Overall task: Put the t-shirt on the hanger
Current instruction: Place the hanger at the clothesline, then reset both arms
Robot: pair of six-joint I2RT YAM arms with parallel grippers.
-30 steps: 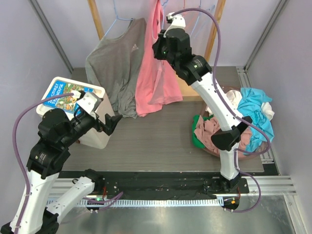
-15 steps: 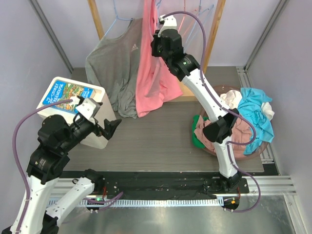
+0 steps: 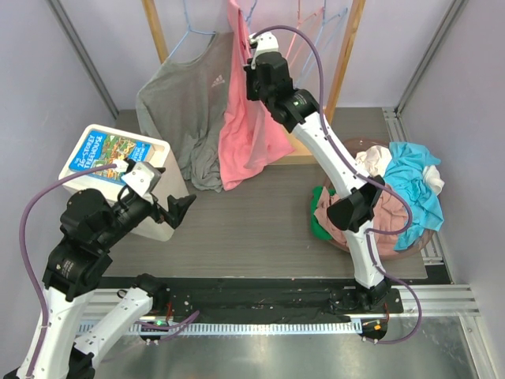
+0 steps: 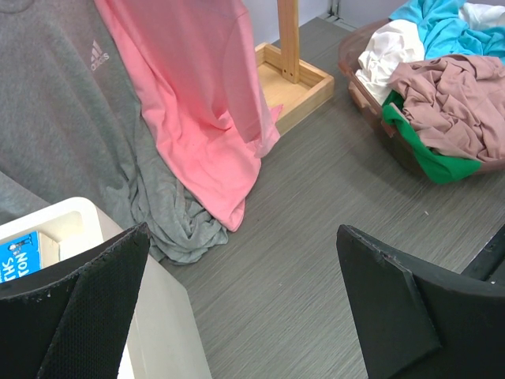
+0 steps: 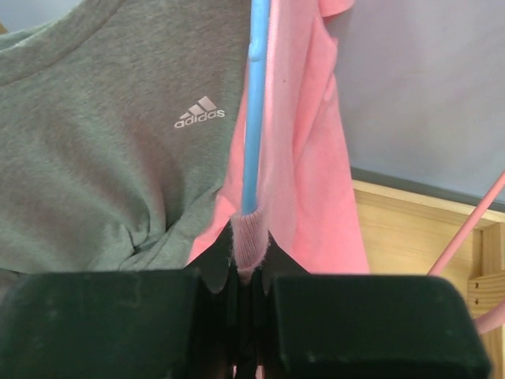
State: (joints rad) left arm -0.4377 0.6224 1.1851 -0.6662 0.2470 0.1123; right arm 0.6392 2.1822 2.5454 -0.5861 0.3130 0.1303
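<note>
Right gripper [image 5: 246, 275] is clamped on a fold of the t-shirt [image 3: 251, 134] with the hanger [image 5: 252, 110] tucked inside, up by the far wooden rack [image 3: 347, 47], probably to pull the t-shirt onto the hanger. Left gripper [image 4: 241, 284] sits wide open, near-left, empty.

White "adidas" wordmark on grey top [image 5: 95, 158], lettering on blue package [image 3: 99, 154] in white bin [image 3: 160, 148] illegible
</note>
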